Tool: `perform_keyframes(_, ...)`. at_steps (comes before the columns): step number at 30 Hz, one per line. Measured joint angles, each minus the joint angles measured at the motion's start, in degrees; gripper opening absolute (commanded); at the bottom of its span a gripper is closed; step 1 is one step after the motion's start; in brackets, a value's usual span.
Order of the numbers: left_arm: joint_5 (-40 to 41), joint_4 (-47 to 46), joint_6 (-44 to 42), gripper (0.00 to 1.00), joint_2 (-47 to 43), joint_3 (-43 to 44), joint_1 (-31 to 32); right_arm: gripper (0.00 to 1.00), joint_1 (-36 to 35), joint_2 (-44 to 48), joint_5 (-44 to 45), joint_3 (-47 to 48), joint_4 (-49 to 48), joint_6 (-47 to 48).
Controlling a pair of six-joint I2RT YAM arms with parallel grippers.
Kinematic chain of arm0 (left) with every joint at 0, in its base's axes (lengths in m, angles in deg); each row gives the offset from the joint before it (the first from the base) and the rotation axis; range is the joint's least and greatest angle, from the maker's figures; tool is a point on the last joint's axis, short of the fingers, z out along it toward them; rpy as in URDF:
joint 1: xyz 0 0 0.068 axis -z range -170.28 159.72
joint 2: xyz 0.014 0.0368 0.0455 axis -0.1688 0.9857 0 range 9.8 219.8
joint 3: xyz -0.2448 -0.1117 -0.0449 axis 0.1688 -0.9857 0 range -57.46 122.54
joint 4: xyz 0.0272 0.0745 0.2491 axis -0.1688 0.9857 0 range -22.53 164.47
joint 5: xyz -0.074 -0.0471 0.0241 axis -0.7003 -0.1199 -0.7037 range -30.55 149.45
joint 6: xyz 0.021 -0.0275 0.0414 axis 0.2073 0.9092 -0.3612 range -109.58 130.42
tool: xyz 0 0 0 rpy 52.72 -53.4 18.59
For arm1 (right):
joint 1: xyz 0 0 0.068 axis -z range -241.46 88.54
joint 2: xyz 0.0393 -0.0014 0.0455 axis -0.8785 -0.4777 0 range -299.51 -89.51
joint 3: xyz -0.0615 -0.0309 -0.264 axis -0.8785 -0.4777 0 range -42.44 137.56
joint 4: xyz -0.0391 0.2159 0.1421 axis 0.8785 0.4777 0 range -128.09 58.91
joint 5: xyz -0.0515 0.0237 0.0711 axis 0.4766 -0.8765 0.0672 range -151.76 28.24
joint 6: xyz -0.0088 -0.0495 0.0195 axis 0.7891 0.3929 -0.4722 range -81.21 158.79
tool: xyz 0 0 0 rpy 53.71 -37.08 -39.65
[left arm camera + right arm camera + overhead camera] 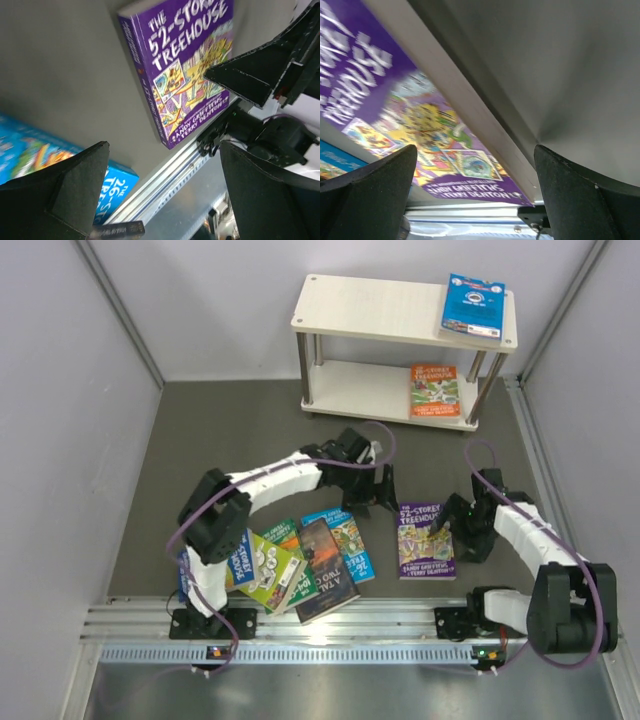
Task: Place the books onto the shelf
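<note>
Top external view: close to the near edge of the table [250,430], towards its near-left corner, a loose pile of books lies flat and overlapping. A green book [262,570] is in the middle of the pile. A dark brown book [325,575] lies partly over it, and a blue book [348,540] lies tilted at the pile's right end.

The left arm [270,475] arches over the pile towards the middle of the table. The left gripper [378,495] hangs just beyond the blue book. In the left wrist view its fingers are spread wide with nothing gripped between them.

Just to the right, a purple book [425,540] lies flat and face up on the table. It is apart from the pile and sits between the two grippers.

The right gripper [463,528] sits low, just beside that book's right edge. The right wrist view shows its fingers spread wide, with the purple cover and its page edge ahead of them. I cannot tell whether a fingertip touches the book.

The shelf [380,315] stands against the far edge, right of centre. An orange book [435,390] lies flat at the right end of its lower board. A bright blue book [473,305] lies flat at the right end of its top board.
</note>
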Motion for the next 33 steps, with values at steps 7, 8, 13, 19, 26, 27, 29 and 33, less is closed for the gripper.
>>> perform_keyframes(7,-2.51,-1.86,3.10,0.97,9.01,-0.07,5.49,1.00,-2.91,2.12,-0.07,-3.15,1.22,0.09)
perform_keyframes(8,-2.73,-2.34,3.63,0.97,9.57,-0.50,6.14,1.00,-3.76,2.25,-0.26,-4.02,0.35,-0.17)
perform_keyframes(13,-8.33,-11.08,8.81,0.97,9.86,-4.74,8.55,0.96,-6.99,5.07,-3.76,-6.97,-3.08,-2.78)
perform_keyframes(19,-17.03,-31.17,21.00,0.96,9.29,-15.13,8.50,0.36,-7.80,11.54,-5.88,-11.43,-9.73,-4.59)
perform_keyframes(26,-17.44,-45.27,28.76,0.93,8.92,-20.57,8.17,0.00,-7.87,17.55,-6.34,-11.65,-11.56,-4.92)
perform_keyframes(27,-17.29,-45.64,28.94,0.93,8.74,-20.85,8.13,0.00,-7.87,17.62,-6.29,-11.37,-11.19,-4.90)
perform_keyframes(29,-16.76,-46.40,28.96,0.93,8.07,-21.79,7.93,0.00,-7.89,17.66,-6.38,-10.25,-10.01,-4.87)
perform_keyframes(33,-15.34,-47.21,28.89,0.94,3.54,-26.58,6.54,0.00,-8.04,18.71,-7.45,-5.60,-6.99,-5.73)
